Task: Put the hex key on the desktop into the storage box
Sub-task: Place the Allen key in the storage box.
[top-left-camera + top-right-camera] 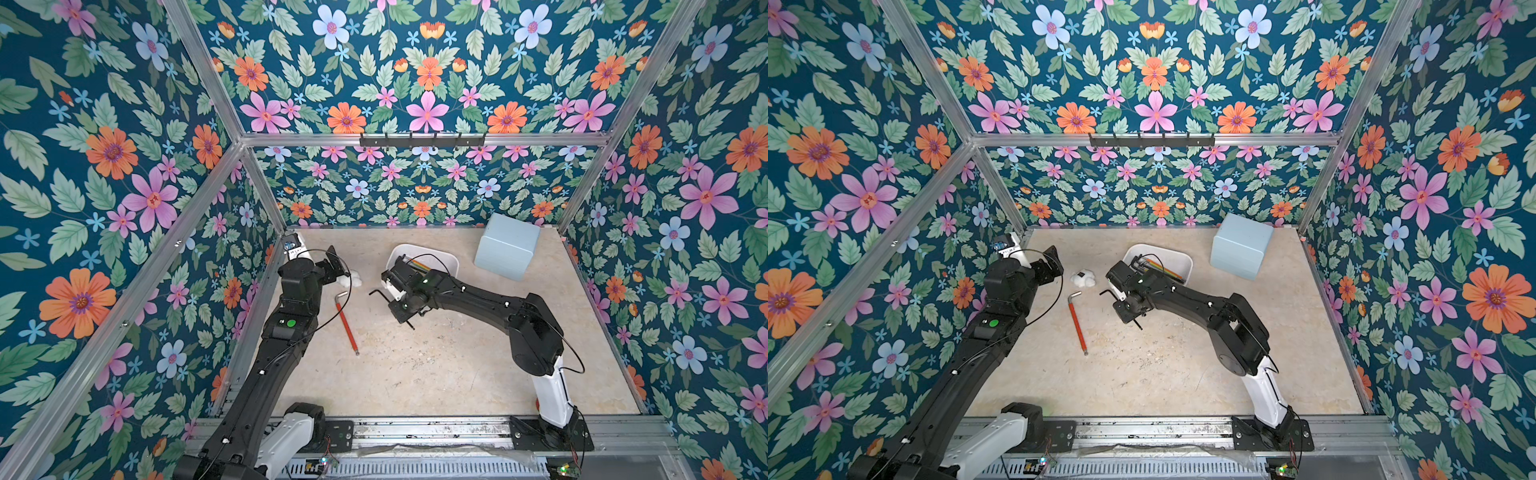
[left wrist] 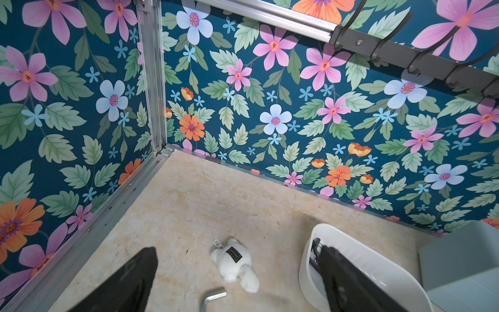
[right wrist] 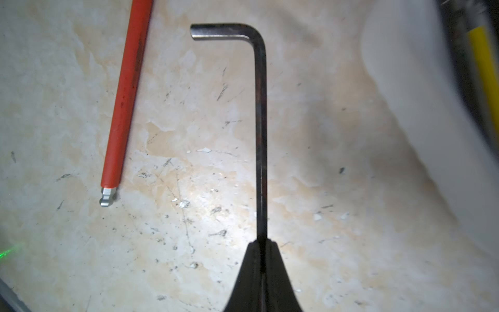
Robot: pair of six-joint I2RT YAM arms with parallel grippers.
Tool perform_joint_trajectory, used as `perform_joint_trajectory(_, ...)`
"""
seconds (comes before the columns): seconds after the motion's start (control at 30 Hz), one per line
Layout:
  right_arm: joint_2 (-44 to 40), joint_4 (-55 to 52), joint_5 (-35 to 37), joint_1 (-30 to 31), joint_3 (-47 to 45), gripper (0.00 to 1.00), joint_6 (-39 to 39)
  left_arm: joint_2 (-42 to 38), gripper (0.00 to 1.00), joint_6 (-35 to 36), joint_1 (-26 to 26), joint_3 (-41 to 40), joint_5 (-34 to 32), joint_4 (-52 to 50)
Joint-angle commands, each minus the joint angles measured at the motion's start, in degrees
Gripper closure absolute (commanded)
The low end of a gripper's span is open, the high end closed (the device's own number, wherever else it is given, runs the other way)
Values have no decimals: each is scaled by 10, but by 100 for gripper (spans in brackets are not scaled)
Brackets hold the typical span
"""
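Observation:
A dark L-shaped hex key (image 3: 260, 129) sticks out of my right gripper (image 3: 261, 244), which is shut on its long arm. In both top views this hex key (image 1: 376, 292) (image 1: 1106, 292) hangs over the desktop (image 1: 436, 365) just in front of the white storage box (image 1: 446, 258) (image 1: 1183, 259). Several coloured hex keys lie in the box. A red-sleeved hex key (image 1: 346, 322) (image 1: 1077, 322) (image 3: 125, 94) lies flat on the desktop between the arms. My left gripper (image 2: 236, 250) (image 1: 336, 262) is open and holds nothing, above the back left of the desktop.
A small white plush toy (image 1: 349, 278) (image 2: 235, 259) lies between the left gripper and the storage box (image 2: 351, 243). A taller pale blue box (image 1: 507, 247) (image 1: 1241, 245) stands at the back right. Floral walls on aluminium rails close in three sides.

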Motion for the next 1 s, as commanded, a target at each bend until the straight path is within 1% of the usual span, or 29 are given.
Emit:
perform_joint_trajectory(0.0, -28, 25, 24, -29, -9, 100, -62, -2, 1, 3, 0, 4, -6, -6)
perform_joint_trajectory(0.17, -59, 60, 33, -83, -28, 100, -113, -4, 0, 4, 0, 0, -9, -7)
perform_joint_trajectory(0.37, -34, 68, 34, -127, -3, 100, -179, -3, 1, 5, 0, -1, -7, -6)
perform_joint_trajectory(0.53, 17, 63, 37, -153, 33, 100, -211, -2, 0, 5, 0, -3, -8, -6)
perform_joint_trajectory(0.67, 68, 55, 49, -158, 72, 100, -233, -2, 0, 5, 0, -5, -8, -6)
perform_joint_trajectory(0.83, 126, 45, 35, -167, 120, 100, -238, -3, 1, 6, 0, -6, -12, -7)
perform_joint_trajectory(0.97, 166, 32, 39, -168, 153, 100, -238, -3, 0, 9, 0, -7, -14, -9)
